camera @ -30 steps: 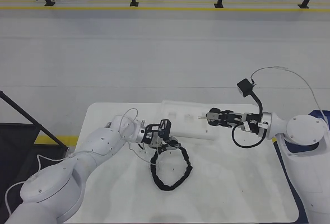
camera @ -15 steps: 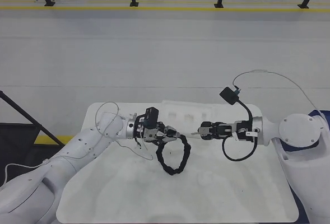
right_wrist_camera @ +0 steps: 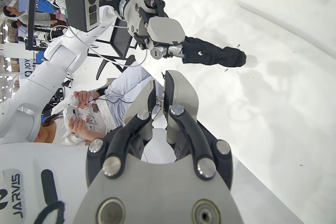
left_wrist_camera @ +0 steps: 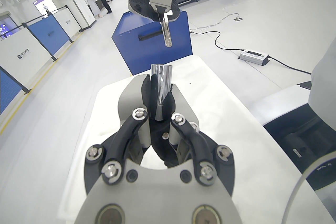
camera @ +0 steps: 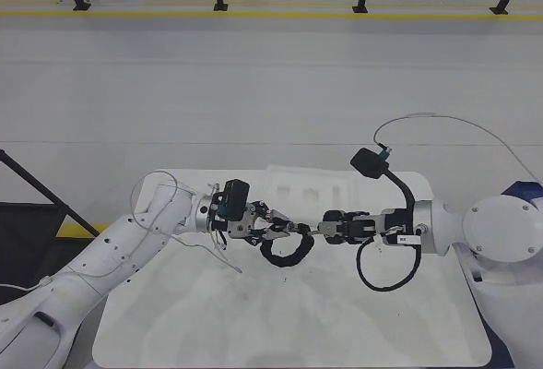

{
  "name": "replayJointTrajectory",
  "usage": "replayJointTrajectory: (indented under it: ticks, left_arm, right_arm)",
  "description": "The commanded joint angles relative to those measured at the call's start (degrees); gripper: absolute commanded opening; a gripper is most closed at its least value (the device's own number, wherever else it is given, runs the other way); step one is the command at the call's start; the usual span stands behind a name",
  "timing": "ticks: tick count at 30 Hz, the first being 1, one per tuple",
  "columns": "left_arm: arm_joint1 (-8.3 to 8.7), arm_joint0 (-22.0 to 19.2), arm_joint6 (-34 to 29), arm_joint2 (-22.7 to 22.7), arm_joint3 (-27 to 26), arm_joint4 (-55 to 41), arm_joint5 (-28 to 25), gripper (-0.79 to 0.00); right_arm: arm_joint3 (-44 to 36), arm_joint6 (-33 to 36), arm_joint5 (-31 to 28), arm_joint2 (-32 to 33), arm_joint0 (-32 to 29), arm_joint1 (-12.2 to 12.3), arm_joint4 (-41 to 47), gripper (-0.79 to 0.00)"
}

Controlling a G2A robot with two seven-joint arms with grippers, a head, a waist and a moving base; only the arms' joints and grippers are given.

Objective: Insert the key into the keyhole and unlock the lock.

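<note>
My left gripper (left_wrist_camera: 157, 87) is shut on the lock (left_wrist_camera: 161, 78), a shiny silver cylinder with a black sleeved cable (camera: 285, 251) hanging below it in a loop. The lock's keyhole face (right_wrist_camera: 157, 52) points toward my right gripper (right_wrist_camera: 158, 93). That gripper is shut on the key (left_wrist_camera: 166, 33), whose blade points at the lock with a short gap between them. From above, the left gripper (camera: 278, 226) and right gripper (camera: 324, 228) face each other over the middle of the table, with the key (camera: 310, 230) between them.
A white foam tray (camera: 312, 189) with square recesses lies at the table's back edge, just behind both grippers. The white table (camera: 253, 323) stretches toward the front. A black frame rack (camera: 13, 184) stands off the table's left side.
Both arms have closed in on each other over the table's middle. The left one lifted the lock and turned it toward the key, and the cable loop bunched up beneath it.
</note>
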Motion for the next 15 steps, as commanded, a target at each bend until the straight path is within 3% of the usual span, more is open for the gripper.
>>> replayJointTrajectory:
  ticks: [1, 15]
  left_arm:
    - [0.06, 0.16, 0.15, -0.08, -0.16, -0.07, 0.15, -0.785]
    - [0.06, 0.16, 0.15, -0.08, -0.16, -0.07, 0.15, -0.785]
  right_arm:
    - [-0.40, -0.55, 0.12, 0.25, -0.13, 0.05, -0.02, -0.785]
    - [-0.30, -2.45, -0.41, 0.16, -1.20, 0.06, 0.22, -0.785]
